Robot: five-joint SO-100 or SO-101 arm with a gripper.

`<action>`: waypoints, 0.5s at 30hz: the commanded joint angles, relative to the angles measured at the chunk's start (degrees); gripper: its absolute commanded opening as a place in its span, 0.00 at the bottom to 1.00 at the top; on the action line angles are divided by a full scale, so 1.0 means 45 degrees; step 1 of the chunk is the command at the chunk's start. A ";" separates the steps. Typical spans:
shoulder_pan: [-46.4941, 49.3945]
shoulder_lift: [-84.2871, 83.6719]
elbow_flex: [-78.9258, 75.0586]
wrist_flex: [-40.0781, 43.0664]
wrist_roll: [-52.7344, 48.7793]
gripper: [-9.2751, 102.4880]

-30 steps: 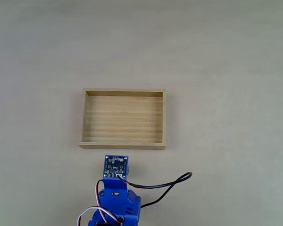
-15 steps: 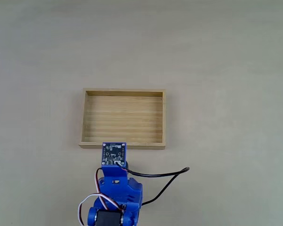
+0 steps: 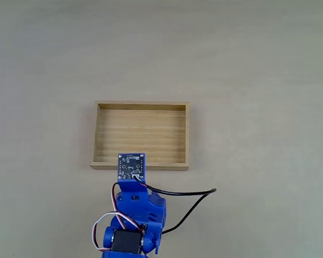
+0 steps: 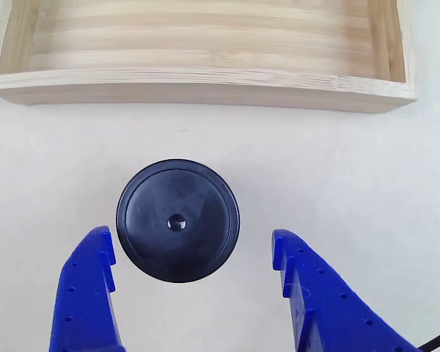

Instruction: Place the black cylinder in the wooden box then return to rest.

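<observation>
While spread wide, blue two-finger gripper (image 4: 187, 253) flanked the small black cylinder with glossy round top (image 4: 177, 219), left finger (image 4: 95, 275) just beside it, right finger (image 4: 308, 286) apart. Stood upright on pale table (image 4: 337, 176), near front wall of shallow light wooden box (image 4: 198, 84), outside it.

Blue arm (image 3: 134, 215) enters the fixed view from the near edge, reaching toward the far side, circuit board (image 3: 131, 166) at its tip. In the other view, gripper (image 4: 192, 248) jaws stand spread wide, both blue fingers (image 4: 88, 286) pointing far.
</observation>
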 commanded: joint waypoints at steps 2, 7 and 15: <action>-0.0117 0.0176 -0.1211 -0.0469 0.0078 0.37; -0.0176 0.0391 -0.1094 -0.0781 0.0078 0.37; -0.0352 0.0879 -0.0977 -0.1465 0.0078 0.37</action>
